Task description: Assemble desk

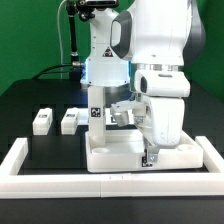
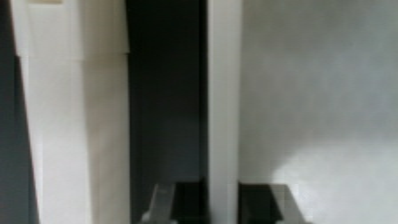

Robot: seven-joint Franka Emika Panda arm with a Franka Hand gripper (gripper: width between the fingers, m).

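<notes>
The white desk top [image 1: 115, 155] lies on the black table in front of the arm's base. My gripper [image 1: 150, 152] reaches down onto it near its right part in the exterior view. In the wrist view a thin white wall of the desk top [image 2: 226, 100] runs between my two dark fingers [image 2: 178, 205], and my gripper [image 2: 226, 192] is shut on it. One white leg [image 1: 97, 107] stands upright at the top's far left corner. Two loose legs [image 1: 42, 121] [image 1: 70, 120] lie on the table to the exterior view's left. Another tagged white part [image 1: 120, 115] shows behind my hand, partly hidden.
Long white border bars [image 1: 110, 187] frame the work area at the front and at both sides [image 1: 18, 155]. The arm's base [image 1: 100, 60] stands close behind the desk top. A green backdrop closes the back.
</notes>
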